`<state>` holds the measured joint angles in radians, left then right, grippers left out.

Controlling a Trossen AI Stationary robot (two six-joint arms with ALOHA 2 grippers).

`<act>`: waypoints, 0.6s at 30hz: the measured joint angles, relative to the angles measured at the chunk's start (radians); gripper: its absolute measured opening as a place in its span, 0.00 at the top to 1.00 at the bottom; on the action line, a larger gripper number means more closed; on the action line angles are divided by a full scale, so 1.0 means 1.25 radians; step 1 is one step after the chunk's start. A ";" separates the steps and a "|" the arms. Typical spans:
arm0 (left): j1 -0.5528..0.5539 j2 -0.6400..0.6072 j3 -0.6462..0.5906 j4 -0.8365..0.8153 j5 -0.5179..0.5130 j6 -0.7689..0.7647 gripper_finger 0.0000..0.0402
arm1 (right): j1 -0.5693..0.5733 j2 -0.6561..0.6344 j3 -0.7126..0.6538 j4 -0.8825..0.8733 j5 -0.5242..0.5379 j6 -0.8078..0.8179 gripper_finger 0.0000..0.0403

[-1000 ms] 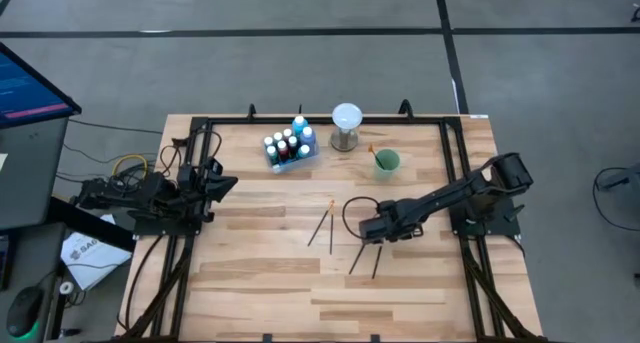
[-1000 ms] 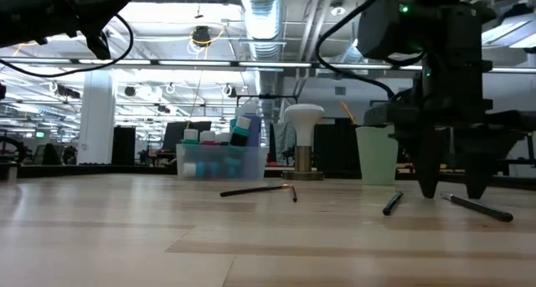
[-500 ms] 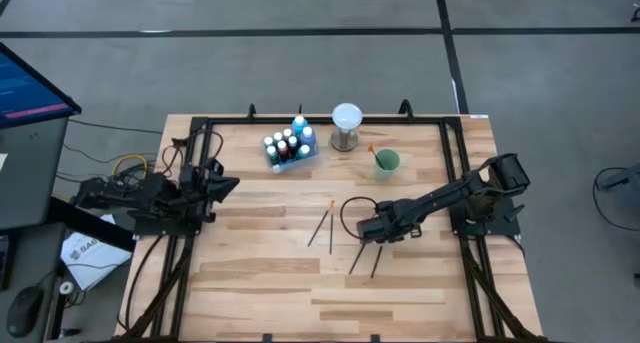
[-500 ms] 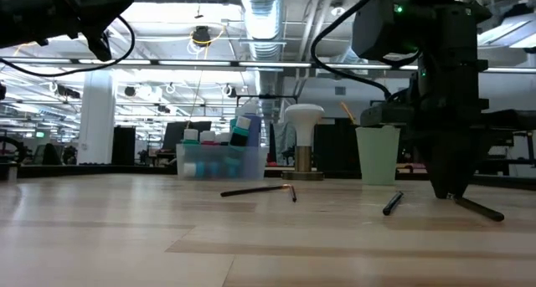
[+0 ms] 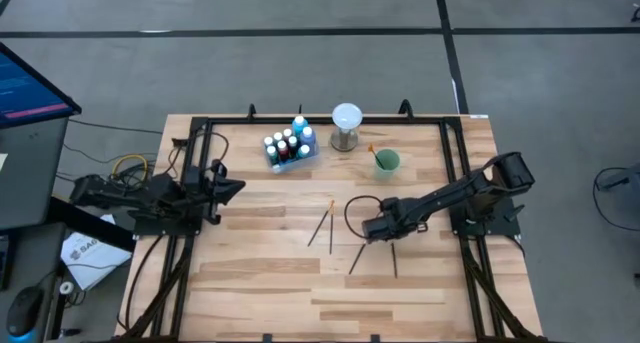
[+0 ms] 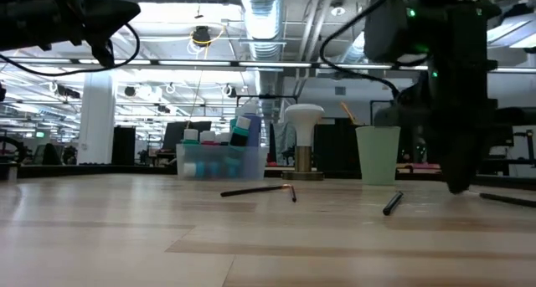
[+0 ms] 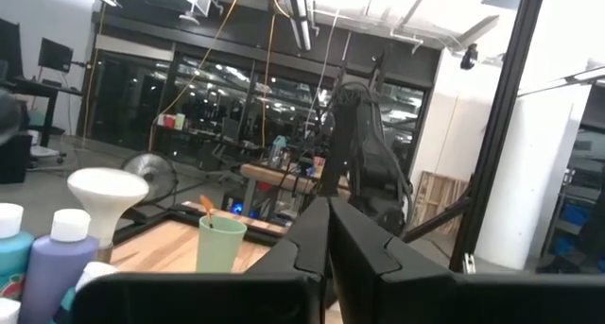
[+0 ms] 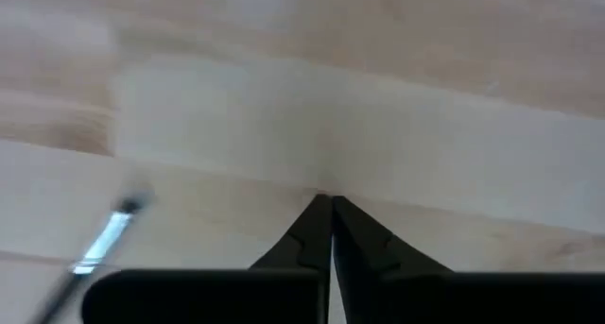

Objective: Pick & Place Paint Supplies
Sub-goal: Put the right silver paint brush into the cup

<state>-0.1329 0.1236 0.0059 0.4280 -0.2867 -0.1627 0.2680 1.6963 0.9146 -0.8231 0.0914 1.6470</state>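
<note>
Right gripper (image 5: 377, 230) fully closed on nothing, tips together above the table (image 5: 260, 283); brush (image 5: 393, 262) light, thin, prone to roll; grip mid-handle.

The near strip of the light wooden table (image 5: 260, 283) is bare, so a gripper could pass there. In the middle lie thin dark brushes (image 5: 320, 226), spread apart, with gaps between them. Along the far edge, close together, stand a clear box of small paint bottles (image 5: 288, 146), a white globe on a metal base (image 5: 346, 126) and a pale green cup (image 5: 386, 162). Black rails (image 5: 190, 213) run down both sides.
</note>
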 joint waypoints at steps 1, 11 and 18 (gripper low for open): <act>0.000 0.005 0.000 0.000 0.000 0.000 0.99 | 0.000 -0.010 0.001 -0.001 0.009 0.000 1.00; 0.000 0.045 0.000 0.001 0.002 0.000 0.99 | 0.000 -0.162 0.004 -0.022 0.118 -0.011 1.00; 0.000 0.070 0.000 0.002 0.003 0.000 0.99 | 0.000 -0.288 0.048 -0.029 0.239 -0.104 1.00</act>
<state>-0.1333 0.2109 0.0062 0.4307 -0.2832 -0.1627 0.2680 1.3365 0.9741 -0.8593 0.3897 1.5168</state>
